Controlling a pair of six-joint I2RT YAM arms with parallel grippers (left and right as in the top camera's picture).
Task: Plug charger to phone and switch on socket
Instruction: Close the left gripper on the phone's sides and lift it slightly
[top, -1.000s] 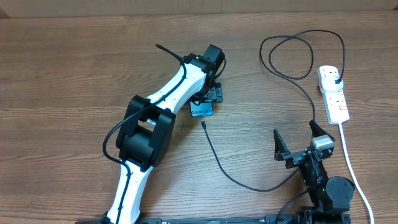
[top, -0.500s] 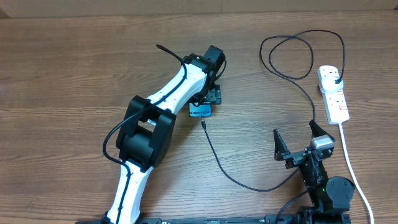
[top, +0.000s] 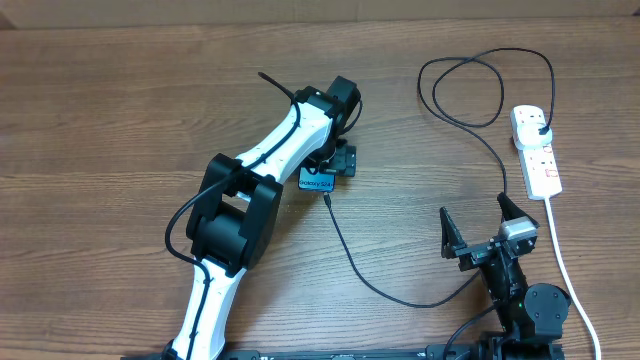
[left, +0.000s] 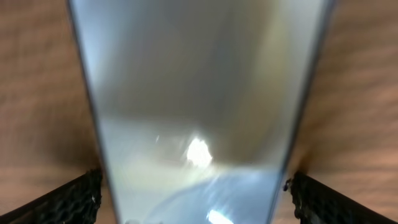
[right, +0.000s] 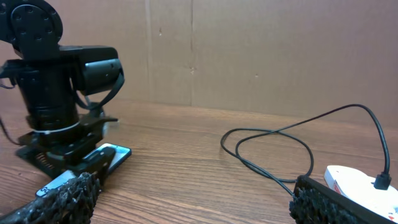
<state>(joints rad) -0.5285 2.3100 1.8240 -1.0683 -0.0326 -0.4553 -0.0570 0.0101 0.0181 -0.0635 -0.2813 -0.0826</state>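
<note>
Teal phone (top: 317, 181) between the open fingers of my left hand (top: 333, 160), not gripped, long axis toward near edge of table; charger tip (top: 329, 199) just beside that end (left nearer); my right hand (top: 478, 225) spread, well apart.

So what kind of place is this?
Probably a robot lab bench: a left arm and right arm at a wooden table, a cardboard wall behind, plus a phone and socket to practise on.

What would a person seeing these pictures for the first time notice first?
The white-and-black left arm stretches across the middle of the table, its gripper over the blue phone. A thin black charger cable snakes from beside the phone to the white socket at the right edge.
</note>
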